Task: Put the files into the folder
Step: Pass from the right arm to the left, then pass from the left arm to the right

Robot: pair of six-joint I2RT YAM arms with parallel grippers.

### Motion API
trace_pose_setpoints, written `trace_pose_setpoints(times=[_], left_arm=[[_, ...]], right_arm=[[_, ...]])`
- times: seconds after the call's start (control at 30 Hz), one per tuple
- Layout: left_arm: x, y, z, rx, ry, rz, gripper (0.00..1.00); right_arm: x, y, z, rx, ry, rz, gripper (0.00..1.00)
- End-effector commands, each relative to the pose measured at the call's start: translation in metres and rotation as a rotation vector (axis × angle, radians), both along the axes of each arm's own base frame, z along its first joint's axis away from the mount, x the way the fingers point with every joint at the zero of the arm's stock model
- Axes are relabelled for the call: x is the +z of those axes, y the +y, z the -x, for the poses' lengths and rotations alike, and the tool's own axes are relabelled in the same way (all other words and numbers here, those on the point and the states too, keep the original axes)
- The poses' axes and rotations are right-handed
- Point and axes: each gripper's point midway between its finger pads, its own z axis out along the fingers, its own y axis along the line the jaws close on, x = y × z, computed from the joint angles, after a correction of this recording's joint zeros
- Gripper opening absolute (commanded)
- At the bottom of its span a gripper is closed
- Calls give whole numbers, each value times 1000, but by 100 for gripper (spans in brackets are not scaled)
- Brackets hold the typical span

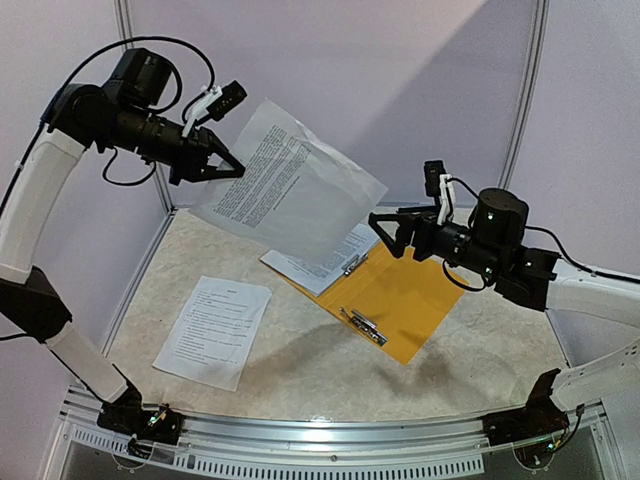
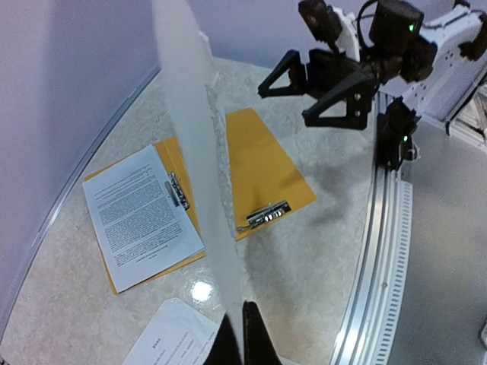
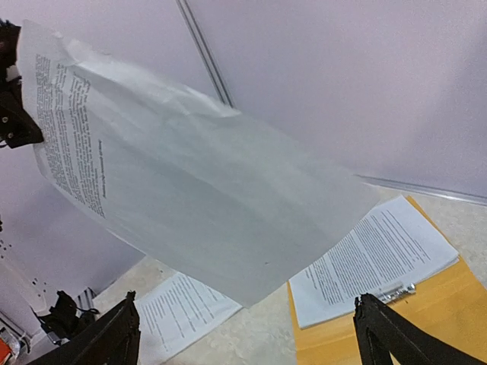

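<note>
- The left gripper is up in the air at about ten o'clock over the table, its fingers pinched together on the edge of one printed sheet; in the left wrist view that held paper shows edge-on, rising from the fingertips.
- The sheet hangs slanted from that grip, running out toward four o'clock, above the far end of the folder and clear of the table.
- The right gripper hovers at roughly three o'clock, its jaws spread wide with nothing between them; the right wrist view shows both fingers apart, the held sheet floating just ahead of them.
- The lower corner of the raised sheet comes near the right gripper, but I cannot tell whether they touch.
- The orange-yellow folder lies open and flat at the centre of the table, below and between the two grippers, with two metal clips showing on it.
- A second printed sheet rests on the folder's far half, under one clip.
- A third sheet lies flat on the table at about eight o'clock, apart from the folder.
</note>
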Motion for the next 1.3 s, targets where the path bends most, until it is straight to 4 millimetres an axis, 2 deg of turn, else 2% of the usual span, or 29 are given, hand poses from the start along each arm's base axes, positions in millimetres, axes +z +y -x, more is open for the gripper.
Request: trace_pose_setpoints(times=[0.0, 0.23, 0.4, 0.53, 0.67, 0.77, 0.9, 0.97, 1.0, 1.03, 1.17, 1.2, 1.27], left_arm=[[20, 0, 13, 22, 78, 83, 0], [41, 2, 20, 19, 47, 128, 0], [46, 3, 23, 19, 36, 137, 0], [49, 3, 23, 18, 35, 147, 0], [53, 5, 22, 30, 11, 147, 0], [48, 7, 16, 52, 4, 128, 0], [39, 4, 5, 74, 28, 125, 0], [37, 3, -1, 86, 35, 131, 0], [35, 3, -4, 91, 40, 133, 0], [33, 3, -7, 97, 47, 134, 0], [18, 3, -20, 121, 94, 142, 1], [10, 4, -26, 131, 107, 138, 10], [-13, 6, -38, 154, 129, 102, 44]], right_arm=[[22, 15, 3, 77, -103, -139, 99], [17, 46, -16, 174, -87, -228, 99], [14, 54, -28, 185, -61, -232, 99], [15, 69, -31, 234, -47, -200, 99], [10, 70, -36, 256, -35, -219, 96], [12, 67, -30, 291, -41, -269, 81], [22, 67, -20, 347, -65, -304, 33], [23, 69, -18, 370, -56, -293, 18], [23, 71, -16, 382, -53, -283, 7], [21, 71, -16, 384, -43, -270, 1], [11, 66, -18, 345, -1, -204, 0], [5, 62, -22, 319, 32, -172, 0], [-2, 50, -28, 269, 80, -75, 0]])
